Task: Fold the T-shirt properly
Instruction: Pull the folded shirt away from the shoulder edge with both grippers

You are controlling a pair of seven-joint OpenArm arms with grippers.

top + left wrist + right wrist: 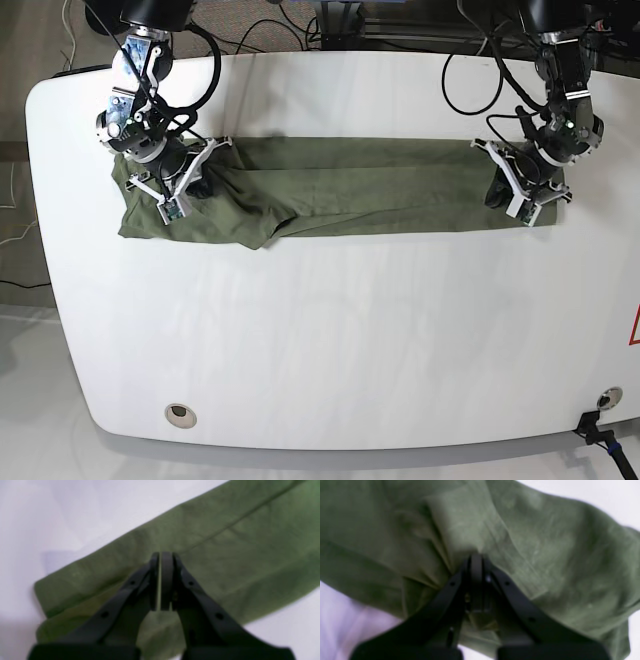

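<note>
Left wrist view: the left gripper points down over the T-shirt, its fingers pressed together with only a sliver of gap; whether cloth sits between them cannot be told.

Right wrist view: the right gripper has its fingers closed, pinching a bunched fold of the T-shirt.

Base view: the T-shirt lies as a long band across the white table, one arm bent down over each end.

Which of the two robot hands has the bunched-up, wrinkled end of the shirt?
The right hand, on the base view's left. The T-shirt puckers into folds around it, while at the left hand the cloth lies flat in a neat folded band.
</note>
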